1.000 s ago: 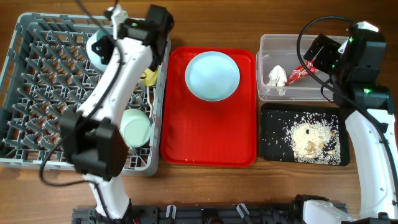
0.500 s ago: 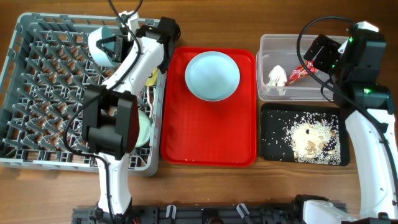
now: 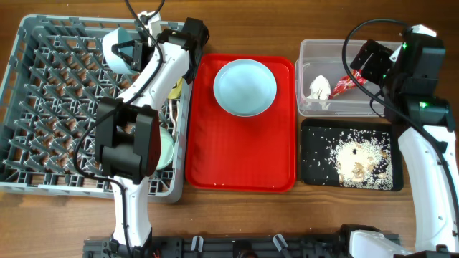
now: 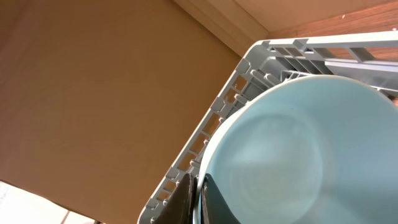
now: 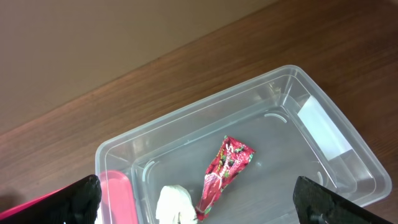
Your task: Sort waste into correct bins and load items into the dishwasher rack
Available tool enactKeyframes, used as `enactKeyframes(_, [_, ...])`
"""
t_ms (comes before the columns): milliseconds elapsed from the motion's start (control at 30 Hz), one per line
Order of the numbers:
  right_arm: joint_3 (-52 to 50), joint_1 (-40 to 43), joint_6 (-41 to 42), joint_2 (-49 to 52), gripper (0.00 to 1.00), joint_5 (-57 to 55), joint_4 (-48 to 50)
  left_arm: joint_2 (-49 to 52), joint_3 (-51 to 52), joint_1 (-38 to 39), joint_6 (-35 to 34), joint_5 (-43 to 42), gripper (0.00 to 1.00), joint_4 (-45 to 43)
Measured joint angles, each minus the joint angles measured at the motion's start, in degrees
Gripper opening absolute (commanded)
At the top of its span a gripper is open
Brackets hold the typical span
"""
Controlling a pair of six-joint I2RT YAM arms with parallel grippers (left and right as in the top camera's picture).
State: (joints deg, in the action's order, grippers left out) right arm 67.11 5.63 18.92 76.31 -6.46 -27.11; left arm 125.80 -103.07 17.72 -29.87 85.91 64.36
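- Wooden surface: our left gripper pinches the light blue bowl on edge over the far side of the dishwasher rack, likely to slot between pegs.
- Our right gripper gapes empty above the clear tub.

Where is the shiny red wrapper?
In the overhead view the red snack wrapper lies inside the clear plastic tub at the top right, just right of the crumpled white napkin.

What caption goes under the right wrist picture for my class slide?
Shiny red snack wrapper and crumpled white napkin lying side by side inside the clear plastic tub on the wooden table.
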Motion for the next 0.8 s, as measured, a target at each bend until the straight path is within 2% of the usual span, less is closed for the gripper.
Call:
enactKeyframes(200, [0.0,0.0,0.0,0.0,1.00,0.0,0.0,0.0,0.0,0.2,0.2,-4.7,0.04,-0.2])
enactKeyframes(300, [0.0,0.0,0.0,0.0,1.00,0.0,0.0,0.0,0.0,0.1,1.4,-1.6,0.04,-0.9])
enactKeyframes(433, [0.0,0.0,0.0,0.0,1.00,0.0,0.0,0.0,0.0,-1.8,7.9,0.9,0.04,-2.7])
enactKeyframes(567, [0.0,0.0,0.0,0.0,1.00,0.0,0.0,0.0,0.0,-4.9,9.5,1.3,0.04,-2.2])
enactKeyframes(800, [0.0,0.0,0.0,0.0,1.00,0.0,0.0,0.0,0.0,-5.3,9.9,-1.0,0.04,-3.0])
